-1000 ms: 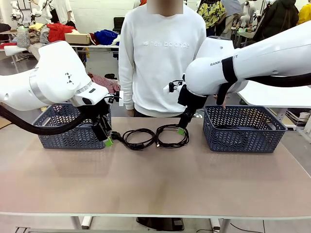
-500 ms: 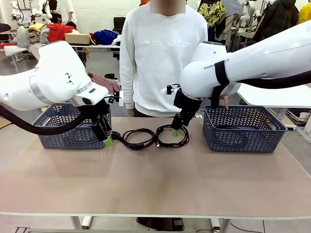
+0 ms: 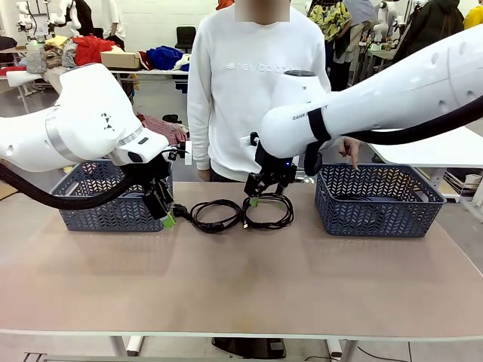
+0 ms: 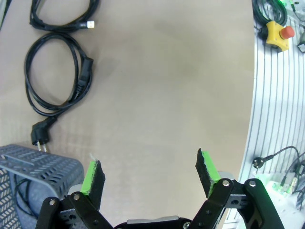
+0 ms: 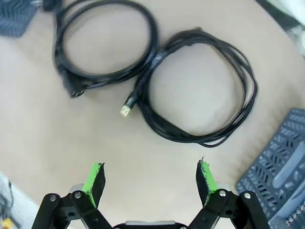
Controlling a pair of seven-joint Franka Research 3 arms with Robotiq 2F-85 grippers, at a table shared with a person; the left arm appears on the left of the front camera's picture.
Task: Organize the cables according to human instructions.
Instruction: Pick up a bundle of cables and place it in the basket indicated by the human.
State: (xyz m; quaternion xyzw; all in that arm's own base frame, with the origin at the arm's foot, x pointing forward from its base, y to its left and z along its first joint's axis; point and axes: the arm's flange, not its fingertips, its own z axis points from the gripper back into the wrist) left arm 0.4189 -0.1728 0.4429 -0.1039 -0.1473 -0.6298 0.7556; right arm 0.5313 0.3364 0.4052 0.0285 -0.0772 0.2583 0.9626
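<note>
Two coiled black cables lie side by side at the table's far middle: one with a chunky plug [image 3: 204, 224] on the left, one with a small USB end [image 3: 268, 225] on the right. My right gripper [image 3: 256, 197] hangs open well above the table, with both cables beyond its fingers in its wrist view. Beside the left basket, my left gripper [image 3: 166, 215] stands open and holds nothing. Its wrist view shows the plug cable [image 4: 85, 78] and the USB cable [image 4: 57, 26] beyond the fingers.
A blue mesh basket [image 3: 83, 215] stands at the far left and another [image 3: 377, 219] at the far right. A thin black cord [image 4: 19, 195] lies inside the left one. The person stands behind the table, one hand [image 3: 351, 151] pointing down at the right basket.
My right arm has swung left, carrying its open gripper from the USB cable's right side to its left side. The left arm has not moved.
</note>
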